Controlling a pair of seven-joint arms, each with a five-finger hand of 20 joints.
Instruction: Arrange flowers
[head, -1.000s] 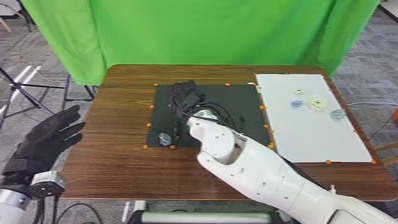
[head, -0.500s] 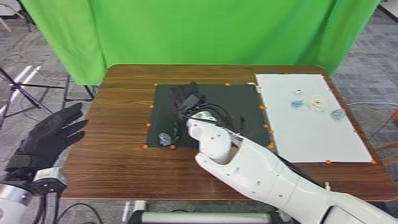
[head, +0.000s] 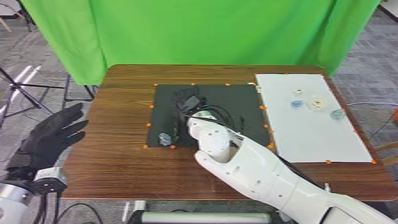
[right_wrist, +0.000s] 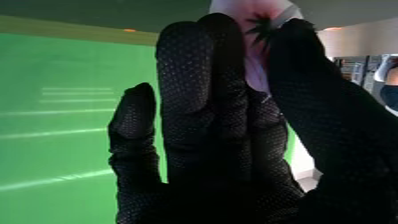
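Observation:
In the head view my right hand (head: 188, 100) is over the upper left part of the black mat (head: 235, 102). My right hand (right_wrist: 209, 125), in the right wrist view, pinches a pale pink flower (right_wrist: 253, 7) with a dark centre between fingertips and thumb. A glassy bluish piece (head: 165, 139) sits near the mat's lower left corner. Several small pale flower-like pieces lie on the white sheet: a blue one (head: 297, 104), a cream one (head: 317, 103) and a blue-green one (head: 338, 114) among them. My left hand (head: 44, 137) is open beside the table's left edge.
Orange markers (head: 172, 146) line the mat's edges. The white sheet (head: 311, 140) lies along the right side of the brown table (head: 124, 170). Cables hang about my right wrist, and a green curtain (head: 213, 30) stands behind the table.
My right hand has come back slightly toward the robot, and its fingers look more spread in the head view. The left hand has hardly moved.

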